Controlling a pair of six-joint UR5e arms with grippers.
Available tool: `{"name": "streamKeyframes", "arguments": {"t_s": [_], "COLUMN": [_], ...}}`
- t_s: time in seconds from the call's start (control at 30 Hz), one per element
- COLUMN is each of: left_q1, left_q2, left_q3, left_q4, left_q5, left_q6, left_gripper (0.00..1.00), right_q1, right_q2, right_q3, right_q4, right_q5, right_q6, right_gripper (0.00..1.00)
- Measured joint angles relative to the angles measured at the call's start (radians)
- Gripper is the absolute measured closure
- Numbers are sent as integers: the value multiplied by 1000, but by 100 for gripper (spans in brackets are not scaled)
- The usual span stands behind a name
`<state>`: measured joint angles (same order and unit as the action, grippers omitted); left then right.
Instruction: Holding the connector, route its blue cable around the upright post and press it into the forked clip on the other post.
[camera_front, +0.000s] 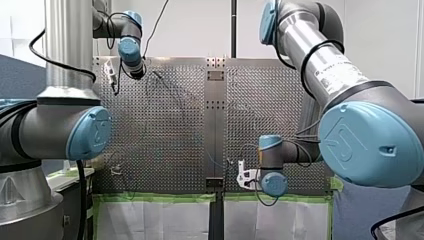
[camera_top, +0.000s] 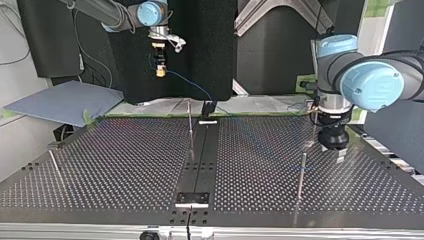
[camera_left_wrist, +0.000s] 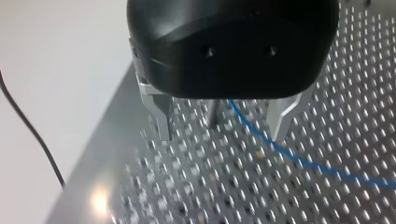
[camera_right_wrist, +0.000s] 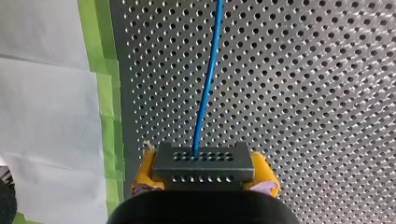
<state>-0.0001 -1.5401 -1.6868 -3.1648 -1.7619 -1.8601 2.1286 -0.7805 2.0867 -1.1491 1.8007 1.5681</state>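
My right gripper (camera_right_wrist: 204, 183) has its yellow pads shut on a dark grey connector (camera_right_wrist: 203, 163). The blue cable (camera_right_wrist: 208, 79) leaves the connector and runs ahead over the perforated table. In the top view this gripper (camera_top: 160, 71) hangs high above the table's far edge, and the cable (camera_top: 187, 82) sags down from it. My left gripper (camera_left_wrist: 222, 135) is open just above the plate, with a thin upright post (camera_left_wrist: 214, 113) and the blue cable (camera_left_wrist: 280, 151) between its metal fingers. In the top view it (camera_top: 334, 146) stands to the right of the right-hand post (camera_top: 301, 175). I cannot make out a forked clip.
Another upright post (camera_top: 190, 130) stands near the table's middle and a third (camera_top: 55, 165) at the top view's left. A dark centre strip (camera_top: 200, 160) divides the perforated table. Green tape (camera_right_wrist: 100, 93) marks the table edge beside my right gripper.
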Motion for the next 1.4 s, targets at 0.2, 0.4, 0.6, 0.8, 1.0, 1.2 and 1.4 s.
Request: {"name": "streamKeyframes", "arguments": {"t_s": [0.2,0.4,0.6,0.8,1.0,1.2,1.4], "left_q1": [-28,-59,-92,-137,-186,-237,-283], "left_q2": [31,43,45,43,15,-34,-80], "left_q3": [0,-7,-37,-48,-26,22,39], "left_q4": [-5,-8,18,70,120,167,162], "left_q5": [6,7,31,80,72,24,-22], "left_q6": [9,40,80,68,73,116,162], "left_gripper": [0,0,0,0,0,0,0], "right_q1": [-14,-19,-20,-20,-20,-20,-20], "right_q2": [4,5,5,5,5,5,5], "right_q3": [-5,-6,-6,-6,-6,-6,-6], "right_q4": [-3,-1,7,10,8,6,4], "right_q5": [-9,-22,-27,-27,-27,-27,-27], "right_q6": [-1,0,-1,-2,-2,-3,-3], "right_gripper": [100,100,100,100,100,100,100]}}
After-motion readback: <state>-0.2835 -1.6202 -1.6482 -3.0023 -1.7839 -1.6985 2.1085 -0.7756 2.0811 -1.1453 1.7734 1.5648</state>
